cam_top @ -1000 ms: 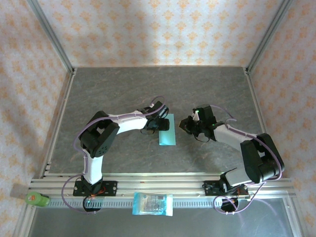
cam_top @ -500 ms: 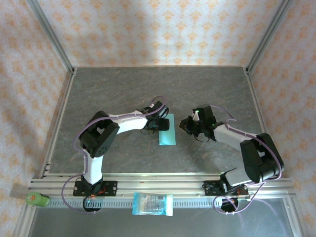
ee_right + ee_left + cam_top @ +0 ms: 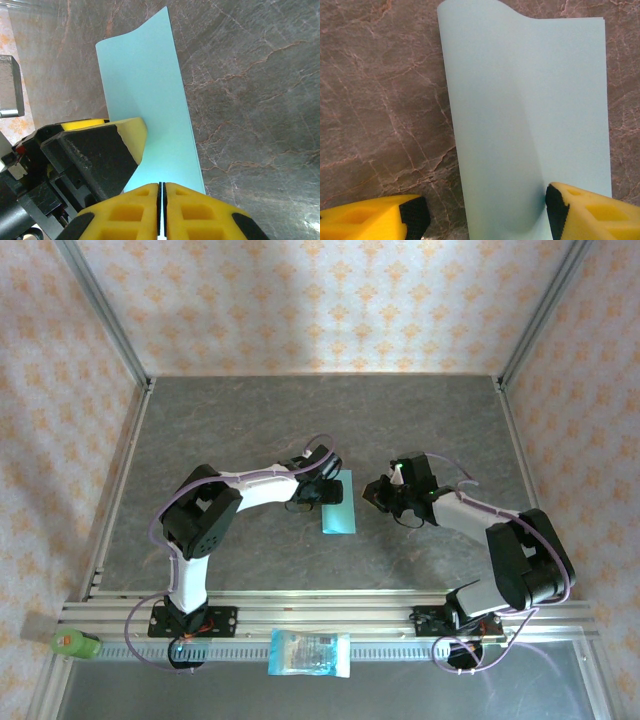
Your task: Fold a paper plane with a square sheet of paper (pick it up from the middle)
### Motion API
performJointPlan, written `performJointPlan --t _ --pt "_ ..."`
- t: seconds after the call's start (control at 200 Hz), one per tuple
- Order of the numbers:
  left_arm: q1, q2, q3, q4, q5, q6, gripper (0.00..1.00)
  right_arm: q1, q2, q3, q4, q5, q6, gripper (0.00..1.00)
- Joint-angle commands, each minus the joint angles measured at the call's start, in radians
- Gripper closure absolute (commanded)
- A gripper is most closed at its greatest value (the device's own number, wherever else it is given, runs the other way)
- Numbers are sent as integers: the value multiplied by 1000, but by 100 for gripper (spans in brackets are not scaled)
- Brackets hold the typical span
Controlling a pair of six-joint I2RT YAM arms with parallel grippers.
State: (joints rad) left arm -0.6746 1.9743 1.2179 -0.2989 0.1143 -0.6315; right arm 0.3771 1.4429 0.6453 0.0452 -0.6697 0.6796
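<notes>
Yellow fingers tipped with black pads mark the left gripper, whose jaws stand wide. One pad sits on the bare table and the other rests on the square sheet of paper. The pale teal sheet lies between and beyond them, mostly flat. A soft shadowed bend runs down its middle and its left side lifts into a gentle curl at the far corner.

The right gripper has its yellow jaws pressed flat together, with a hairline slit between them. Its tips are at the paper's near edge, and whether they touch it cannot be told. From above, the two grippers face each other across the sheet, near the middle of the grey marbled table. A blue-and-white packet lies well apart on the rail at the near edge, between the arm bases.
</notes>
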Motion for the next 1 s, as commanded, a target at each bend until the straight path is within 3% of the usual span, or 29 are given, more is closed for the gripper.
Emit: performJointPlan --t 0.0,0.996 --pt "31 176 -90 15 -79 -10 29 4 10 7 2 16 -5 89" --pt "18 197 -98 23 -80 -31 30 4 21 4 10 13 1 89"
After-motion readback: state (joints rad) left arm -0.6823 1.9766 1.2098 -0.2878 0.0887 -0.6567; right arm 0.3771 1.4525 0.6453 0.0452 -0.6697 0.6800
